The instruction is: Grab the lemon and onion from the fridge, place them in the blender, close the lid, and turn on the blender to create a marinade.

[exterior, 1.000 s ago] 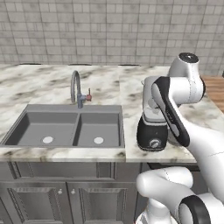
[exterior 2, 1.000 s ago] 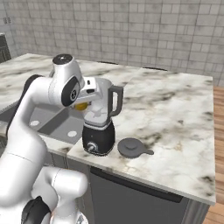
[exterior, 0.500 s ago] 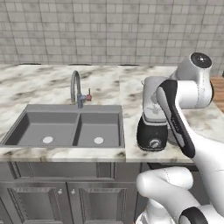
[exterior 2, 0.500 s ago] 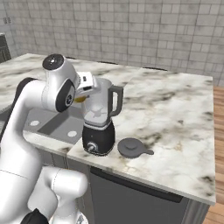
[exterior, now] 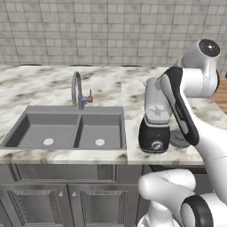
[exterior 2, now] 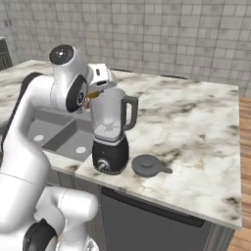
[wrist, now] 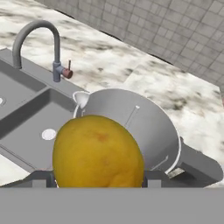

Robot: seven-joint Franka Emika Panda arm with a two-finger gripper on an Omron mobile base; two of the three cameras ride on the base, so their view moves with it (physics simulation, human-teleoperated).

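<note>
You're gripping the lemon (wrist: 98,151) in the gripper (exterior 2: 94,94), hovering just over the blender (exterior 2: 112,133). In hand view the jar's open mouth is sitting at 1 o'clock from the fruit, so you're needing a nudge that way before dropping. Lid (exterior 2: 145,165) is lying on the counter beside the base.

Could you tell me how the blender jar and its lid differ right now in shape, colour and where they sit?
The blender jar is tall, clear and grey-tinted, standing upright on its black base; the lid is a flat dark grey disc. The jar is open at the top, while the lid lies on the counter beside the base. Both are round.
</note>
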